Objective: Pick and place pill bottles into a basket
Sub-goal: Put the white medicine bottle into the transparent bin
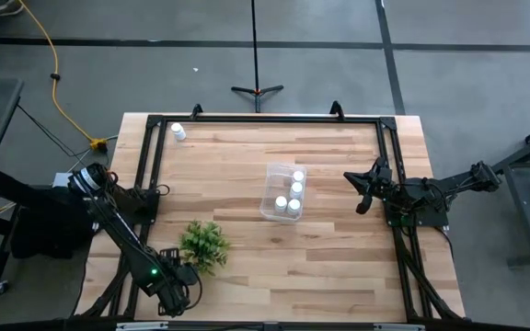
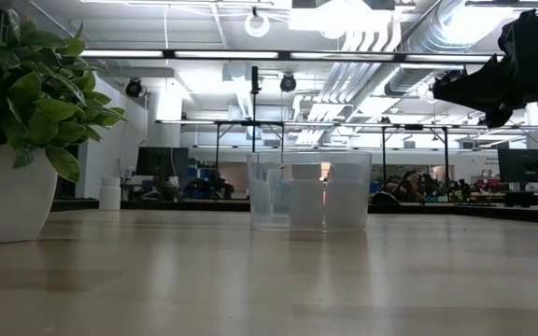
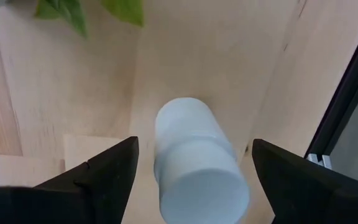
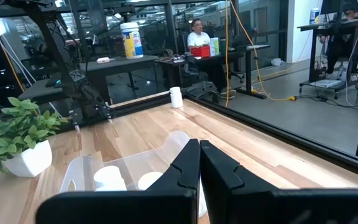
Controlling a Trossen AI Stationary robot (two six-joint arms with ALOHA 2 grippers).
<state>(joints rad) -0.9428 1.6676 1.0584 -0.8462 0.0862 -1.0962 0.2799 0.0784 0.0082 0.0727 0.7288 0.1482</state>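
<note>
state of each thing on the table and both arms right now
left gripper: jaws open, either side of an upright pill bottle
right gripper: jaws shut, empty, raised beside the basket
basket: upright, holds four pill bottles
lone pill bottle: upright, far corner
plant: upright

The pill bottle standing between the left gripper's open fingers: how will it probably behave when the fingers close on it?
The pill bottle stands upright on the table between the left gripper's open fingers, so it may tip if nudged unevenly. Its smooth white plastic looks stiff but probably slippery. Being small, it is likely light and easily knocked away.
</note>
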